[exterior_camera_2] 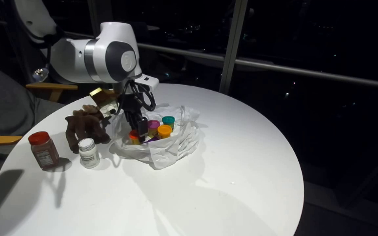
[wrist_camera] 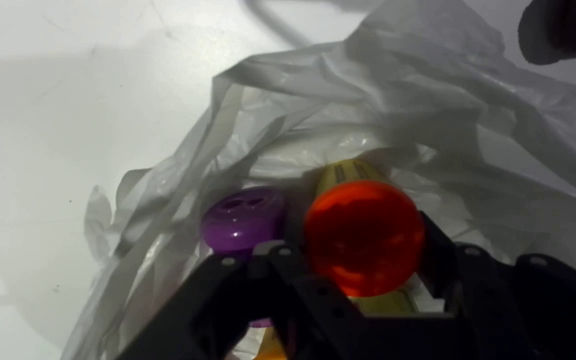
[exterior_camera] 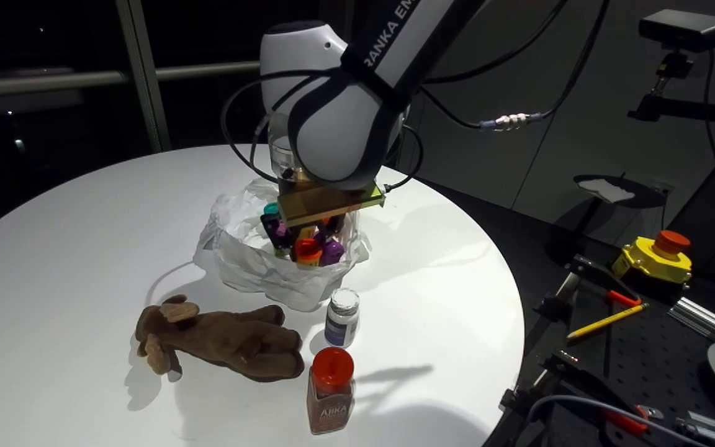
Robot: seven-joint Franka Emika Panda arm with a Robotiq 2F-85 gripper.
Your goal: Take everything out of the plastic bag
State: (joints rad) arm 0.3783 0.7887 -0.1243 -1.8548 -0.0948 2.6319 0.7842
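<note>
1. Some things are carried by a round white counter [exterior_camera_2: 244, 150].
2. A white plastic bag [exterior_camera: 252, 270] is set on it, all crumpled, with its top spread open.
3. A brown stuffed animal [exterior_camera: 224, 338] is laid down near the bag, with lighter brown seen at its head.
4. A jar [exterior_camera: 331, 400] with a red top is stood upright near the animal.
5. A white bottle [exterior_camera: 342, 320] is stood upright between the jar and the bag.

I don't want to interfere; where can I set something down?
In an exterior view, bare table runs from the plastic bag to the near and right edges. Crowded: left of the bag (jar, bottle, toy) and inside, around the end effector.
</note>
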